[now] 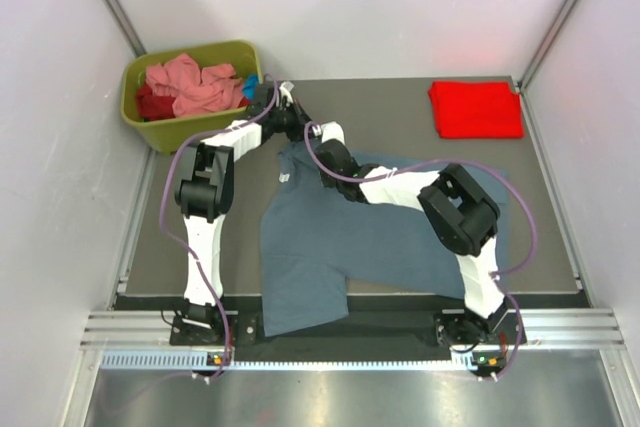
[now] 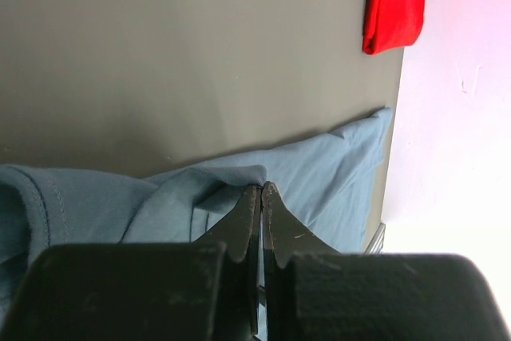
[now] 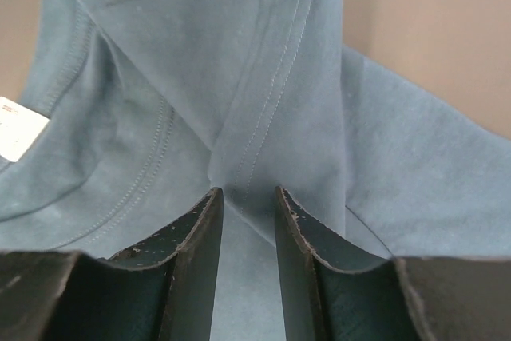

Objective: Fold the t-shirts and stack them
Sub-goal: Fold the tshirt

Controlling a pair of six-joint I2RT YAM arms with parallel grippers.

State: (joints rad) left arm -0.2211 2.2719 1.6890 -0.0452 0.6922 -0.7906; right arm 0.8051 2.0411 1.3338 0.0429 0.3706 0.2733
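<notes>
A slate blue-grey t-shirt (image 1: 340, 237) lies spread on the table, one sleeve hanging over the near edge. Its white neck label (image 3: 20, 128) shows at the collar. My left gripper (image 2: 261, 188) is shut, its tips pinching a raised fold of the blue-grey t-shirt (image 2: 200, 197) near the collar. Partly open, my right gripper (image 3: 247, 193) stands over a stitched fold of the same t-shirt (image 3: 271, 101), a finger on each side of it. A bright red folded t-shirt (image 1: 476, 109) lies at the back right. Salmon pink (image 1: 195, 87) and dark red (image 1: 150, 102) t-shirts fill the bin.
The olive-green bin (image 1: 185, 132) stands at the back left corner, just left of my left gripper (image 1: 288, 115). White walls (image 1: 60, 197) close in both sides. My right gripper (image 1: 325, 152) works close beside the left one, and both arms reach over the grey table (image 1: 400, 117).
</notes>
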